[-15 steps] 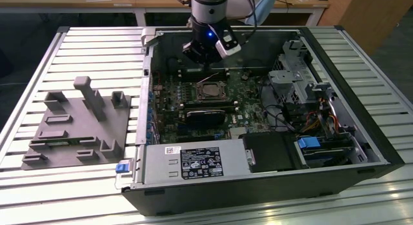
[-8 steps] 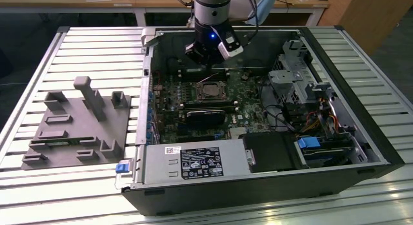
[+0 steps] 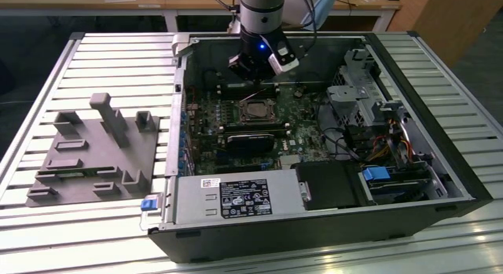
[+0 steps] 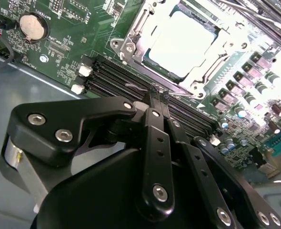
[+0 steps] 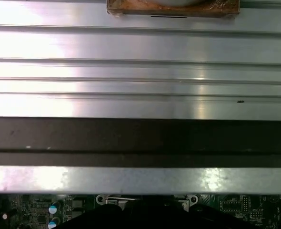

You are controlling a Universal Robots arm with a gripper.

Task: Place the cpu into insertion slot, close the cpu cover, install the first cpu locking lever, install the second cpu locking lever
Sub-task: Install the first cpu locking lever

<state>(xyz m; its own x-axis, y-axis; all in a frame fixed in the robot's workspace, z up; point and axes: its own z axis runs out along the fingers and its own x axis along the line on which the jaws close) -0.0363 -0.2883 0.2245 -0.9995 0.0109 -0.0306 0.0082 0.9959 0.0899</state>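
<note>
The cpu (image 4: 178,43), a flat silver square, lies in the insertion slot (image 4: 124,47) on the green board. The cpu cover (image 4: 139,36), a silver frame, lies flat around it. In the exterior view the cpu (image 3: 256,112) sits mid-board, below my gripper (image 3: 253,76), which hangs inside the case behind the socket. In the second wrist view my gripper (image 4: 155,95) has its black fingers (image 4: 152,124) pressed together, tips over the memory slots (image 4: 112,76) beside the socket. A thin metal rod (image 4: 135,87) lies at the tips; whether it is pinched is unclear.
The open computer case (image 3: 440,150) lies on a slatted table (image 3: 118,56). A black heatsink block (image 3: 251,141) sits in front of the socket, a power supply (image 3: 235,197) nearer, a drive cage (image 3: 357,97) on the exterior view's right. A grey fixture (image 3: 94,150) stands outside the case.
</note>
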